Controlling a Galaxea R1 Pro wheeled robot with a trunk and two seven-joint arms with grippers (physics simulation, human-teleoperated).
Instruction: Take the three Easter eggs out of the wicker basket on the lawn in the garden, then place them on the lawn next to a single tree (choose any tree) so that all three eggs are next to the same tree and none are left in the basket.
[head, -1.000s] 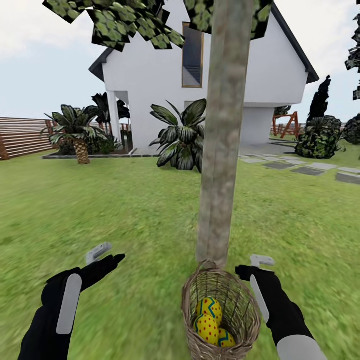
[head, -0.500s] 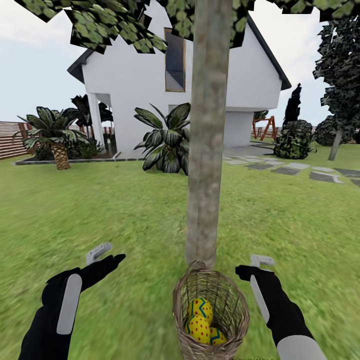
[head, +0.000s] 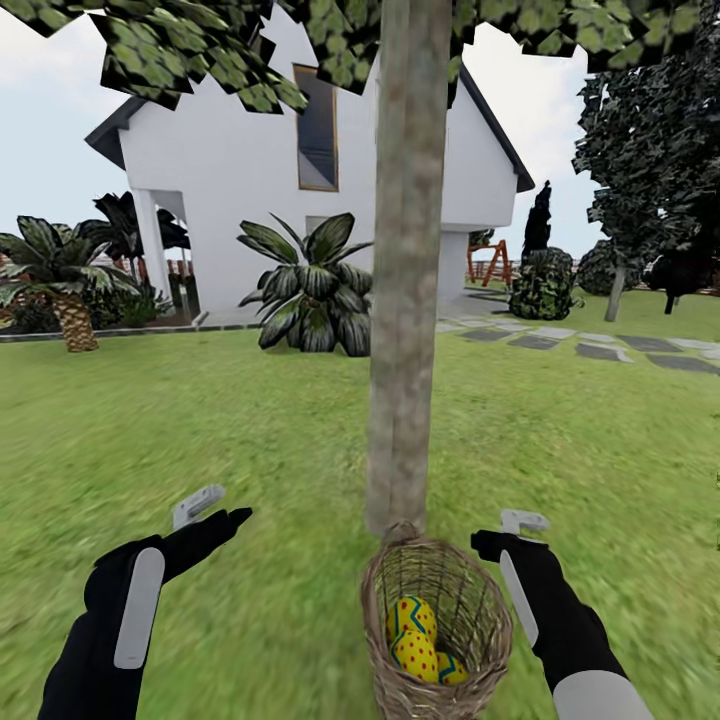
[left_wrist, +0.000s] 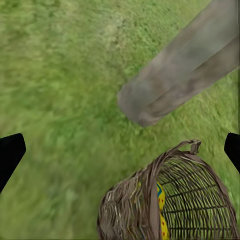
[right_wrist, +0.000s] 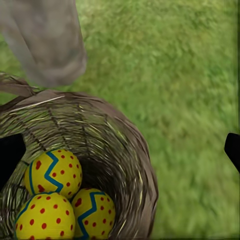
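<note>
I saw the wicker basket (head: 437, 628) on the lawn (head: 200, 430), just in front of the tree (head: 404, 300), three Easter eggs (right_wrist: 60, 197) inside. My left tool (head: 205, 507) and right tool (head: 514, 528) hung open, empty. No writing was readable.

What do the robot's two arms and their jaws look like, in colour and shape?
Both arms are matte black with rounded shells. The left arm carries a long pale grey inset panel; the right arm has a similar strip and a grey cuff. Each ends in slim black jaws. No cables show.
</note>
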